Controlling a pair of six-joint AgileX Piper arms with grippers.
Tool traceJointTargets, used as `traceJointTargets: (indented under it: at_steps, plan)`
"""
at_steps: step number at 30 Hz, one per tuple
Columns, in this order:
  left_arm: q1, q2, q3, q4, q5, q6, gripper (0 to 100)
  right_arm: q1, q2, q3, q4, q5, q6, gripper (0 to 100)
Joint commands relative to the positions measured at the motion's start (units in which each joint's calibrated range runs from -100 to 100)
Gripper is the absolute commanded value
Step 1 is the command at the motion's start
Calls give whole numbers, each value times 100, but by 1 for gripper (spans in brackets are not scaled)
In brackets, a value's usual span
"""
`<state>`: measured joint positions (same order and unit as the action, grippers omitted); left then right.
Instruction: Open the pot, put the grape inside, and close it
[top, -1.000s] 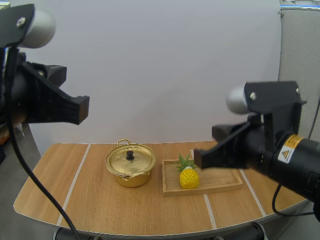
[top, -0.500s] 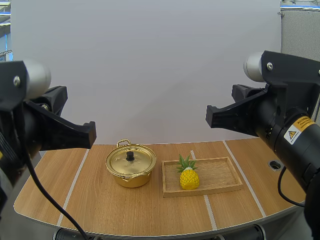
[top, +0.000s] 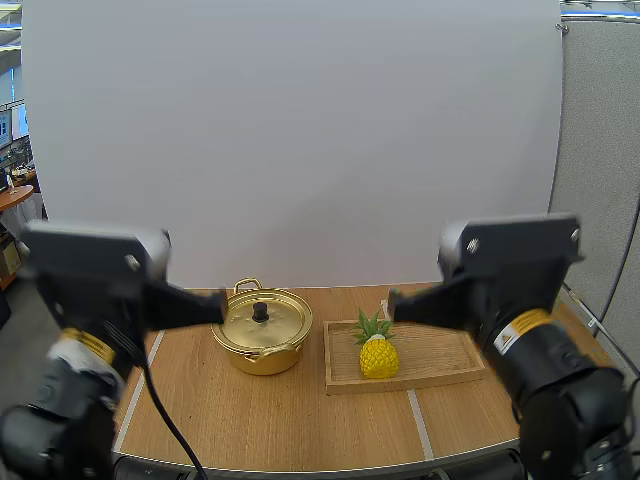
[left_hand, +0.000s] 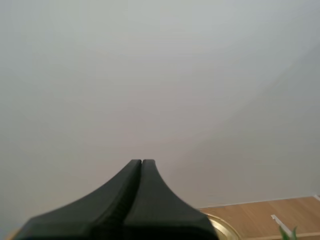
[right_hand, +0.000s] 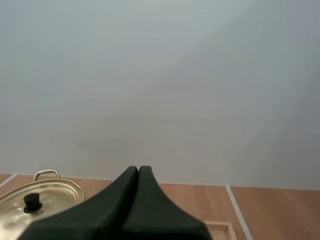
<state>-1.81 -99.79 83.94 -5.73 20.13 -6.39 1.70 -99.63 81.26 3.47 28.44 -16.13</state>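
One wooden table (top: 250, 420), pot (top: 262, 335) beside tray (top: 440, 362)

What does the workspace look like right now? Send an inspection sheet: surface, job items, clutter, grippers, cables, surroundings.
Surface: light wooden table with pale stripes.
Job's things: round gold metal pot, its lid on; yellow toy pineapple standing in the shallow wooden tray beside the pot.
Clutter: nothing seen.
Grippers: left gripper shut on nothing; right gripper shut on nothing; both above the table.
Cables: black cable from the left arm hanging across the front of the table.
Surroundings: plain pale wall behind the table.
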Motion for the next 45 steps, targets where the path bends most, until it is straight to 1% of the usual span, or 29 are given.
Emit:
traceJointTargets:
  at_steps: [1,3,6,8,10,13,18,20,24,45]
  plan:
    - [12,-21,896,38,-1670,-59,0,-28,-37,966,-75,-1529,35,0]
    - [12,-21,1361,38,-2249,-59,0,-28,-37,1319,-75,-1883,35,0]
    - [12,-21,1606,38,-2521,-59,0,-28,-37,1716,-75,-1924,35,0]
    - [12,-21,1606,38,-1769,-71,0,-28,-37,1874,-75,-1924,35,0]
    - [12,-21,1606,38,-1462,-71,0,-28,-37,1874,-75,-1924,35,0]
    - [12,-21,1606,38,-811,-81,0,-28,-37,1874,-75,-1462,35,0]
    - [12,-21,1606,38,778,-93,0,-28,-37,1874,-75,-910,35,0]
    - [20,-21,1606,38,1013,-140,0,-28,-37,1874,-75,-606,35,0]
    - [53,-21,1606,38,1013,-325,0,-28,-37,1874,-75,284,35,0]
    - [60,-21,1606,38,922,-434,0,-28,-37,1874,-75,284,35,0]
